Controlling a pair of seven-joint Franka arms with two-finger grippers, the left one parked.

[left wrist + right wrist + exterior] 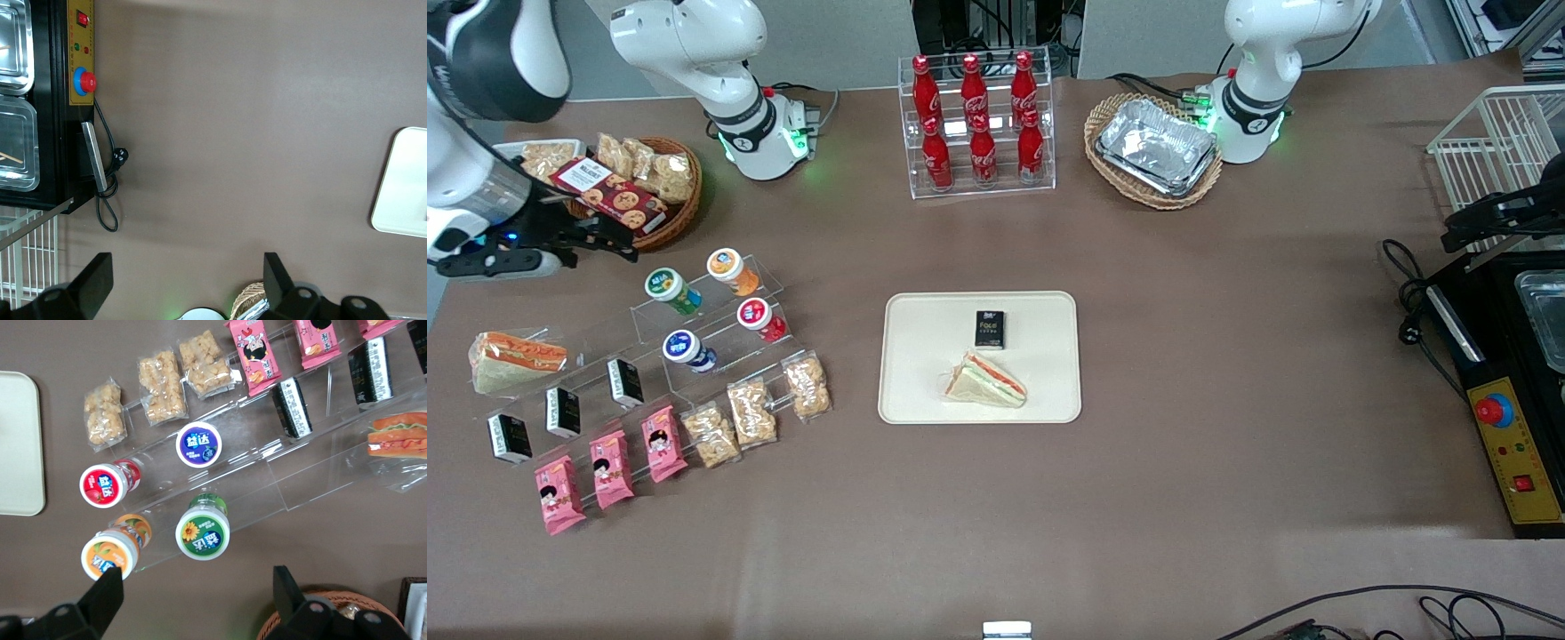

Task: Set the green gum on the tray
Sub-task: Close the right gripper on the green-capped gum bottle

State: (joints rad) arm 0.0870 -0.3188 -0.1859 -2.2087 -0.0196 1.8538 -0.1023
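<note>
Brown bench (1227, 356): nothing of the task is done yet. The green gum (203, 532) sits on the clear stepped rack (280, 463) near the working arm's end, well apart from the tray (907, 391). Spread and empty, the hand (197, 600) hovers above it; grasp and carry remain.

Glossy white rounded arm casings, black joint bands, green lights glowing at the white bases, dark cables trailing from the bases, black tool (591, 236) with two dark wedge-shaped fingers (288, 588), round screw holes on its mount
</note>
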